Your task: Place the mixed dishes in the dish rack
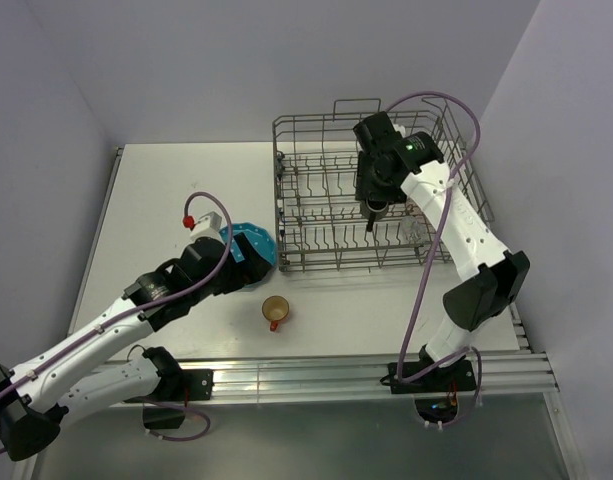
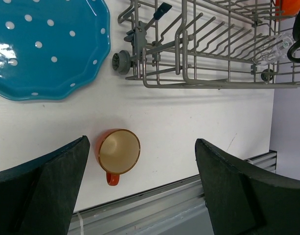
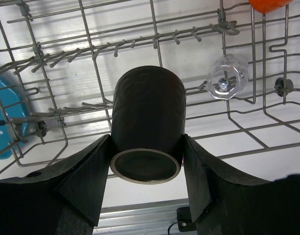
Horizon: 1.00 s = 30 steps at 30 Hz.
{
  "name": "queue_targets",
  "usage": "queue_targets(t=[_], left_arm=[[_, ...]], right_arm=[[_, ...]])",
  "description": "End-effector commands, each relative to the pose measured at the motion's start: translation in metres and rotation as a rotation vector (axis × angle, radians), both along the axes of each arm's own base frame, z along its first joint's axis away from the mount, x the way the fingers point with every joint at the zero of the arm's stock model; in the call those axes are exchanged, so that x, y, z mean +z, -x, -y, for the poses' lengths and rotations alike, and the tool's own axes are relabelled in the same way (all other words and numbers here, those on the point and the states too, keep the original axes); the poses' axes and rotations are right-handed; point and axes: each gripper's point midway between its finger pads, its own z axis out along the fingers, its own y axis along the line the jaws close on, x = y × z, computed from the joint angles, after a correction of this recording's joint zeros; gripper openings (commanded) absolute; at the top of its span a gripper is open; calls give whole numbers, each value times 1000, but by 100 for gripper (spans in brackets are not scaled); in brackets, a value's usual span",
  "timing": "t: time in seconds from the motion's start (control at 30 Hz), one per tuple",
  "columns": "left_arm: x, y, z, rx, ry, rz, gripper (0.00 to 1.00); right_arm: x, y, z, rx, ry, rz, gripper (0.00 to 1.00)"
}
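Note:
The grey wire dish rack [image 1: 296, 250] stands at the table's back right. My right gripper [image 1: 374, 212] is above it, shut on the dark brown mug [image 3: 147, 120], held upside down above the rack floor. The small clear glass [image 3: 227, 77] lies in the rack to the mug's right, and a bit of the orange-red bowl [image 3: 268, 5] shows at the rack's far end. The teal dotted plate [image 1: 258, 243] lies on the table left of the rack, partly under my left arm. The small orange cup [image 1: 275, 310] stands upright on the table. My left gripper [image 2: 140, 191] is open and empty above the plate's near edge.
The rack's tines [image 3: 66, 58] are below the mug. A metal rail [image 1: 336, 375] runs along the table's near edge. Walls close in the table on three sides.

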Motion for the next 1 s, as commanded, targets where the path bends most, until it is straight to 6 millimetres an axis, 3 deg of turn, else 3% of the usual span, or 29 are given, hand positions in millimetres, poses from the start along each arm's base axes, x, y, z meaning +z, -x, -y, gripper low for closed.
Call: queue_targets(t=[0.0, 0.23, 0.53, 0.97], left_arm=[[3, -2, 5, -25, 10, 24, 95], [-2, -1, 4, -24, 10, 19, 95], [-2, -1, 3, -23, 9, 16, 96], [-16, 2, -4, 5, -22, -22, 96]], right_arm=[[4, -9, 1, -5, 10, 32, 0], [-25, -5, 3, -6, 36, -28, 0], [-47, -3, 3, 4, 46, -70, 0], [-69, -17, -5, 19, 23, -92, 0]])
